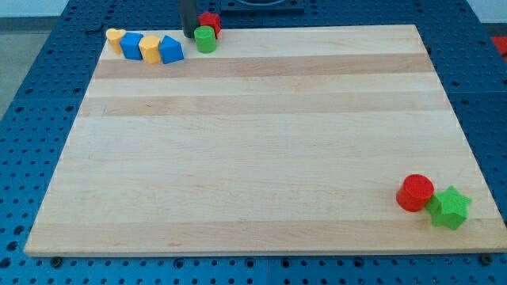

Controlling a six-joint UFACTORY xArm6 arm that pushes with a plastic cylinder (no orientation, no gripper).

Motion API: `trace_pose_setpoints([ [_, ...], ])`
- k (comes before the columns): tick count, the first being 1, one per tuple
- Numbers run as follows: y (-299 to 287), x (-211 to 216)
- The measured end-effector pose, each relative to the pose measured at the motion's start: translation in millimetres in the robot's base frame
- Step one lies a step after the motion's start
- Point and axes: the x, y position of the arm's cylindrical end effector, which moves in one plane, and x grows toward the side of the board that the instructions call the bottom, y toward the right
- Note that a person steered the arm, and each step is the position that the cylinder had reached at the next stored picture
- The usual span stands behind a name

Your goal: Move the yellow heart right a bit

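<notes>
The yellow heart (pixel 116 36) lies at the view's top left corner of the wooden board (pixel 261 142), at the left end of a row of blocks. Right of it, touching in a line, are a blue block (pixel 131 45), a yellow block (pixel 150 48) and a blue triangular block (pixel 170 50). My tip (pixel 190 35) is at the board's top edge, well right of the heart, just left of a green block (pixel 206 39) and a red block (pixel 210 21).
A red cylinder (pixel 415 192) and a green star (pixel 449 207) sit together at the view's bottom right corner. A blue perforated table surrounds the board.
</notes>
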Motion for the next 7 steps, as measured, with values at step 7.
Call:
trace_pose_setpoints([
  [7, 189.3, 126.0],
])
